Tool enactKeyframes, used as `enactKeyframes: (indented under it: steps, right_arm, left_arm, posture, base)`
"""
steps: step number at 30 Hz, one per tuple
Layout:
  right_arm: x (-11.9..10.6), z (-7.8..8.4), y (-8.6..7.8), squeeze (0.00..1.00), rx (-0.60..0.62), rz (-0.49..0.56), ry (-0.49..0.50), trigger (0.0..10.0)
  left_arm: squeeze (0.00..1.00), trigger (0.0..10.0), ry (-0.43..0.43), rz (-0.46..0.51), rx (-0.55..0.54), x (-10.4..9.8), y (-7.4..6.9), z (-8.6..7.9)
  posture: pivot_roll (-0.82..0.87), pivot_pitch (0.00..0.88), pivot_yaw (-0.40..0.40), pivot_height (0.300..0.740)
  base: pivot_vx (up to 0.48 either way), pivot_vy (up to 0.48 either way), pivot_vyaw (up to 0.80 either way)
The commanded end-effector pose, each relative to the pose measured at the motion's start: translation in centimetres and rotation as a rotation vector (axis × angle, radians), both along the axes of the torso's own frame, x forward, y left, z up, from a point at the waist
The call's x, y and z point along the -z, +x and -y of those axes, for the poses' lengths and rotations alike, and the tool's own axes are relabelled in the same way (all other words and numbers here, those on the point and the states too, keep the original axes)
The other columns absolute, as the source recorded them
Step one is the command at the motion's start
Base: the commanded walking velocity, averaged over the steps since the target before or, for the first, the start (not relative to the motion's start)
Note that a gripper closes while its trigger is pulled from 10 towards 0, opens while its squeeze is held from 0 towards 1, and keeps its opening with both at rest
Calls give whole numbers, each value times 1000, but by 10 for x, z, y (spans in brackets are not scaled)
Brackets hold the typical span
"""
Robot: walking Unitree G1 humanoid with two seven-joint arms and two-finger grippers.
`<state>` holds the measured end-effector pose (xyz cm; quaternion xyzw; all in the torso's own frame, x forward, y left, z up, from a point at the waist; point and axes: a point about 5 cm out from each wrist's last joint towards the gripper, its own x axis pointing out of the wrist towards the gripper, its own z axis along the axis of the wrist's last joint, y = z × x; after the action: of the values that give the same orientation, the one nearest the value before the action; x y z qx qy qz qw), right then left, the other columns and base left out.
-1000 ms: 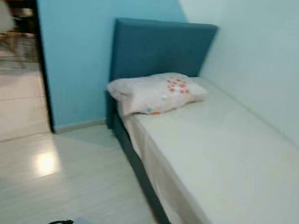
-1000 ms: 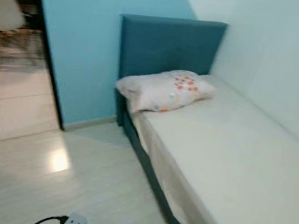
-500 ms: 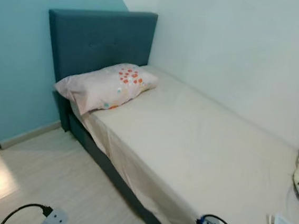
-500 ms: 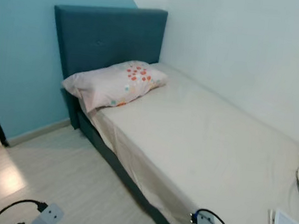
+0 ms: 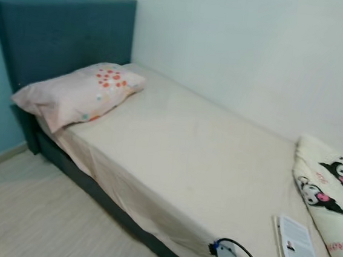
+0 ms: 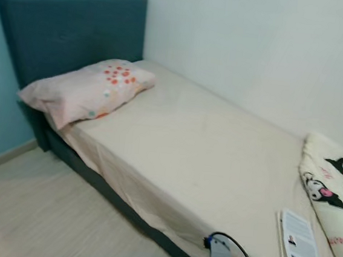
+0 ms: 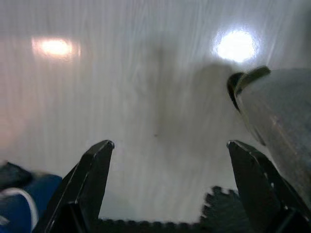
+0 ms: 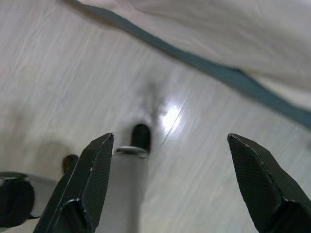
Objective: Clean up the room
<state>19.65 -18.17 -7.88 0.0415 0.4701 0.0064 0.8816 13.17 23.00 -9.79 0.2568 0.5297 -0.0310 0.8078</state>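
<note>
Bedroom with a pale-sheeted bed [image 5: 180,160] against a white wall, teal headboard [image 5: 59,32] and floral pillow [image 5: 78,92] at its head. The view has swung rightward since a second ago, revealing a book [image 5: 297,245] and cartoon-print blanket [image 5: 329,198] for tidying. Left gripper [image 7: 167,189] and right gripper [image 8: 170,189] hang with fingers spread wide, empty, floor [image 8: 58,73] below them and the bed's edge beyond the right one.

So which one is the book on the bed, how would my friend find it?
Start at the long bed with the cream sheet and the blue padded headboard. Go to the end far from the headboard, where a cream blanket printed with black cartoon characters lies. The thin white paperback book lies flat beside that blanket near the bed's front edge, small, stiff and rectangular, unlike the soft pink flowered pillow.
</note>
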Motion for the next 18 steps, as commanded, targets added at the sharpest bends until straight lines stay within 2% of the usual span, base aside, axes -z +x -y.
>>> enactKeyframes:
  steps: [1, 6, 11, 18]
  right_arm:
    - [2, 9, -6, 0, 15, -19, -14, 10000]
    - [3, 11, -8, 0, 13, -24, -17, 10000]
    - [6, 29, -22, 0, 9, -41, -27, 10000]
    - [4, 34, -20, 0, 1, -46, -17, 10000]
  left_arm:
    - [0, 10000, -23, 4, 25, 0, 4, 7]
    - [0, 10000, -25, 8, 28, 0, 6, 8]
    - [0, 10000, -41, 37, 25, -5, 19, 10]
    - [0, 10000, -74, 47, -2, -5, 24, 18]
  posture:
    - [136, 0, -90, 740]
    - [135, 0, -91, 740]
    - [124, 0, -88, 740]
    - [117, 0, -85, 740]
  base:
    - [0, 0, -788]
    - [0, 0, -788]
    - [0, 0, -788]
    - [0, 0, -788]
